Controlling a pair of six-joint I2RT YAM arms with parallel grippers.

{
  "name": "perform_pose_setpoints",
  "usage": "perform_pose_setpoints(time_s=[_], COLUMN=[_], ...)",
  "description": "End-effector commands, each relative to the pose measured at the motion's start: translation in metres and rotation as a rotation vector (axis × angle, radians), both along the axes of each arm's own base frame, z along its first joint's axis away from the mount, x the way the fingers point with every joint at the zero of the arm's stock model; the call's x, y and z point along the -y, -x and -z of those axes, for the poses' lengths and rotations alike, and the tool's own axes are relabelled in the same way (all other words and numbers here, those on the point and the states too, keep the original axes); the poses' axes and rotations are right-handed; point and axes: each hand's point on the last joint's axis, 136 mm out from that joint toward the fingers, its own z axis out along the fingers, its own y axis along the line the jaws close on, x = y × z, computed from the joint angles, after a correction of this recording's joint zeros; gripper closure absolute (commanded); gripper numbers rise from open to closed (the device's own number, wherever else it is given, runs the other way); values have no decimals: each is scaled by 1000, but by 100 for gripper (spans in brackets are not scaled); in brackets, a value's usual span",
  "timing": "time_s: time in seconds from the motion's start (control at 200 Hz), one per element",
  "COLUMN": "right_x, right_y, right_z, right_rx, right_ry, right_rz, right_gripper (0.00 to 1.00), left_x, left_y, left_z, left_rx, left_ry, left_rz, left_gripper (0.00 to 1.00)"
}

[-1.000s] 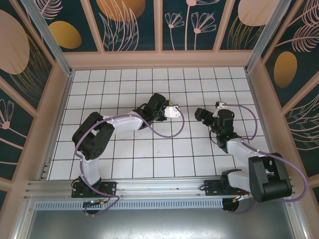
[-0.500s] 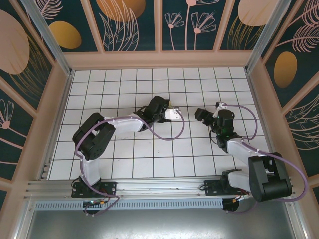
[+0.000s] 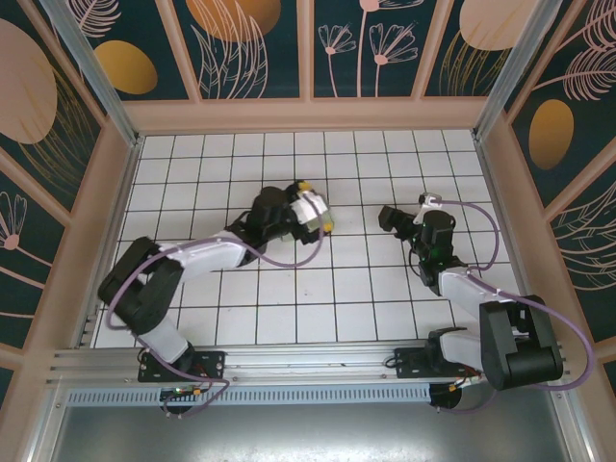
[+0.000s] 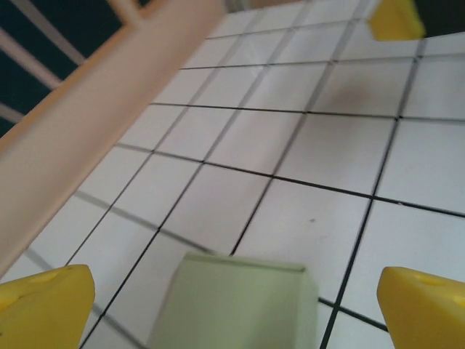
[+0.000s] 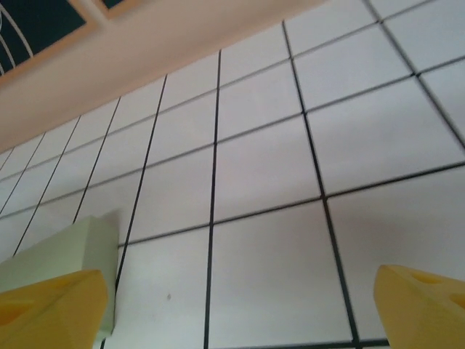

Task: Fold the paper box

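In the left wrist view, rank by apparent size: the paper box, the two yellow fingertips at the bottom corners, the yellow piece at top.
1. paper box: largest, cropped below.
2. lower-left fingertip and lower-right fingertip: near the lens, both cropped; alike, so tied.
3. yellow piece at top: smallest, seemingly farther off.

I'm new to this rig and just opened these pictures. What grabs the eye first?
A pale light-green folded card box sits on the white tiled floor between the wide-apart yellow fingertips of the left gripper. From above, the right gripper faces it across the floor's middle, also open, with dark floral wall panels all around.
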Motion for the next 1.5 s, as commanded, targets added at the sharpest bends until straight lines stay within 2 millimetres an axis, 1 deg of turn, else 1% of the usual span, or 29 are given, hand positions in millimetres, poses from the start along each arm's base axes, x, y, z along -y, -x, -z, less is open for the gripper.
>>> perform_pose_setpoints(time_s=[0.0, 0.015, 0.02, 0.035, 0.115, 0.165, 0.235, 0.29, 0.35, 0.385, 0.43, 0.47, 0.546, 0.601, 0.626, 0.666, 0.691, 0.776, 0.811, 0.836, 0.881, 0.931, 0.961, 1.006, 1.061, 1.116, 1.371, 1.492], right_x=[23, 25, 26, 29, 41, 50, 59, 68, 71, 73, 78, 82, 88, 92, 94, 98, 100, 103, 98, 94, 93, 93, 92, 91, 91, 91, 91, 90], right_y=[-15, -16, -16, -17, -23, -26, -30, -31, -36, -37, -38, -37, -36, -34, -30, -25, -21, -7, -4, -6, -10, -14, -14, -14, -14, -14, -15, -14], right_z=[-32, -35, -34, -35, -40, -42, -44, -42, -39, -41, -43, -40, -29, -19, -14, -10, -7, 4, 0, 3, 5, 8, 6, 8, 7, 7, 7, 8], right_rx=[174, 185, 186, 192, 221, 233, 260, 272, 249, 258, 263, 253, 210, 194, 193, 217, 232, 282, 318, 301, 288, 264, 276, 270, 273, 275, 272, 270], right_ry=[151, 163, 167, 176, 223, 242, 287, 316, 329, 333, 343, 360, 400, 357, 339, 315, 297, 251, 259, 263, 269, 271, 273, 273, 273, 274, 276, 280], right_rz=[91, 100, 103, 118, 173, 206, 235, 276, 272, 273, 289, 299, 309, 300, 288, 296, 298, 289, 262, 234, 227, 223, 222, 218, 219, 219, 220, 220], right_gripper=[1, 1, 1, 1, 1, 1, 1, 1, 1, 1, 1, 1, 1, 1, 1, 1, 1, 1, 1, 1, 1, 1, 1, 1, 1, 1, 1, 1], left_x=[-49, -59, -62, -71, -123, -159, -207, -243, -275, -291, -305, -316, -324, -330, -331, -328, -327, -319, -322, -324, -325, -331, -335, -339, -351, -357, -357, -349], left_y=[-10, -12, -12, -14, -17, -19, -18, -11, -3, 0, 2, 4, 8, 9, 6, -2, -5, -5, -5, -6, -8, -10, -13, -17, -15, -11, -11, -15], left_z=[-32, -33, -31, -33, -31, -30, -27, -25, -24, -18, -10, -3, 4, 7, 9, 14, 14, 7, 12, 15, 19, 25, 26, 32, 31, 30, 30, 30], left_rx=[-37, -35, -39, -32, -6, 19, 45, 91, 148, 159, 159, 163, 190, 208, 192, 146, 136, 161, 150, 153, 159, 144, 146, 104, 119, 132, 134, 119], left_ry=[245, 255, 254, 265, 279, 294, 327, 359, 385, 383, 368, 351, 342, 372, 381, 361, 375, 453, 448, 453, 460, 468, 477, 470, 500, 511, 512, 496], left_rz=[-199, -233, -246, -279, -469, -603, -763, -873, -971, -1017, -1062, -1104, -1109, -1104, -1101, -1080, -1063, -994, -1014, -1022, -1028, -1056, -1079, -1099, -1152, -1186, -1189, -1140], left_gripper=[1, 1, 1, 1, 1, 1, 1, 1, 1, 1, 1, 1, 1, 1, 1, 1, 1, 1, 1, 1, 1, 1, 1, 1, 1, 1, 1, 1])
